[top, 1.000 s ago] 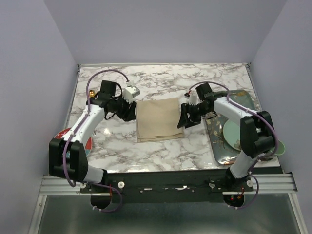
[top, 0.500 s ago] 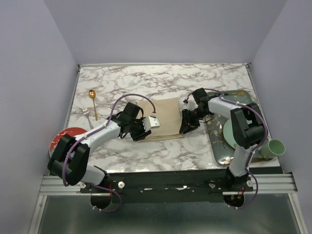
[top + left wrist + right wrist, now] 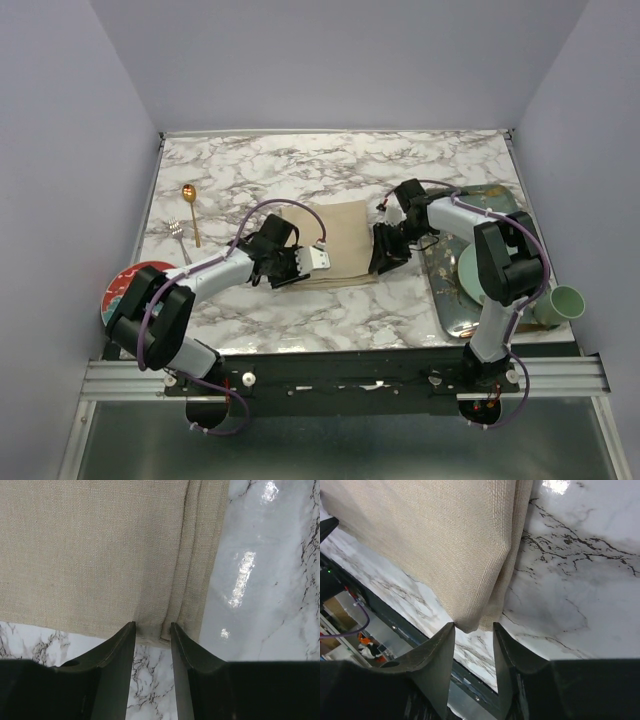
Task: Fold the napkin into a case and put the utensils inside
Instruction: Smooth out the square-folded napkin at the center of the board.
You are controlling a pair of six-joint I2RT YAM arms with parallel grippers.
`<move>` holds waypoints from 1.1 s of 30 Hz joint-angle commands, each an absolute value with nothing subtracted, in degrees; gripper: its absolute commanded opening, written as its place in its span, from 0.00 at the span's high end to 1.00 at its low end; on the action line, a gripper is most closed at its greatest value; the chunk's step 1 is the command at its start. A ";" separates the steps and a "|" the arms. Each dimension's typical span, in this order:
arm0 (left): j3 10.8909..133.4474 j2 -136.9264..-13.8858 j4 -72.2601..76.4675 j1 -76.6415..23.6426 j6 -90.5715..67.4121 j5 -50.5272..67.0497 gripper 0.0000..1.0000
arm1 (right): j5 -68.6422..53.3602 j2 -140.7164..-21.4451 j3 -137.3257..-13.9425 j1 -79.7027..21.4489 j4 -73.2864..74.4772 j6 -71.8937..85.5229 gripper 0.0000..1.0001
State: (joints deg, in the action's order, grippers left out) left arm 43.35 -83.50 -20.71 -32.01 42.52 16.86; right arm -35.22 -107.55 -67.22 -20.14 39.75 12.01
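The left hand point(image 3: 151, 628) is closing around the layered near corner of the napkin point(image 3: 90, 550), its two dark fingers point(image 3: 120, 650) still apart. The right hand point(image 3: 473, 626) is part open around the cloth's opposite near corner, which sits between its fingertips just off the marble surface point(image 3: 400, 170). Between the two hands the beige-tan napkin lies folded into a flat, stacked oblong at the middle of the surface, not yet a narrow case. Well to its left, near the surface's edge, the gold spoon point(image 3: 190, 203) and the fork point(image 3: 178, 232) rest side by side, outside the cloth. A red plate point(image 3: 125, 285) sits at the near left corner. On the right, a patterned tray point(image 3: 500, 198) carries a pale green plate point(image 3: 472, 272), with a mint cup point(image 3: 565, 303) beside it.
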 commanded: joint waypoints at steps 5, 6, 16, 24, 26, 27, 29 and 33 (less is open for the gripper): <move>43.42 -84.64 -21.53 -32.61 46.40 15.99 0.58 | -34.19 -106.26 -69.52 -20.04 41.40 11.43 0.65; 43.24 -84.46 -21.62 -32.78 46.49 16.26 0.59 | -34.54 -106.26 -69.52 -19.95 41.40 11.25 0.68; 43.68 -83.32 -22.76 -32.87 46.67 16.70 0.79 | -36.04 -106.35 -69.96 -19.95 42.01 11.43 0.83; 44.03 -82.70 -23.47 -33.05 46.41 17.66 0.91 | -35.77 -107.31 -70.49 -19.95 42.71 12.13 0.72; 44.03 -82.62 -23.47 -33.05 46.41 17.75 0.93 | -36.21 -108.02 -70.66 -19.95 42.72 12.48 0.64; 44.03 -82.79 -23.47 -32.96 46.41 17.75 0.94 | -36.21 -108.10 -70.75 -19.95 42.71 12.57 0.64; 44.21 -82.71 -23.38 -33.13 46.23 17.93 0.95 | -36.65 -108.81 -71.19 -19.95 42.71 12.57 0.63; 44.38 -82.62 -23.47 -33.31 45.97 18.02 0.97 | -38.23 -109.60 -71.54 -19.95 42.63 13.45 0.58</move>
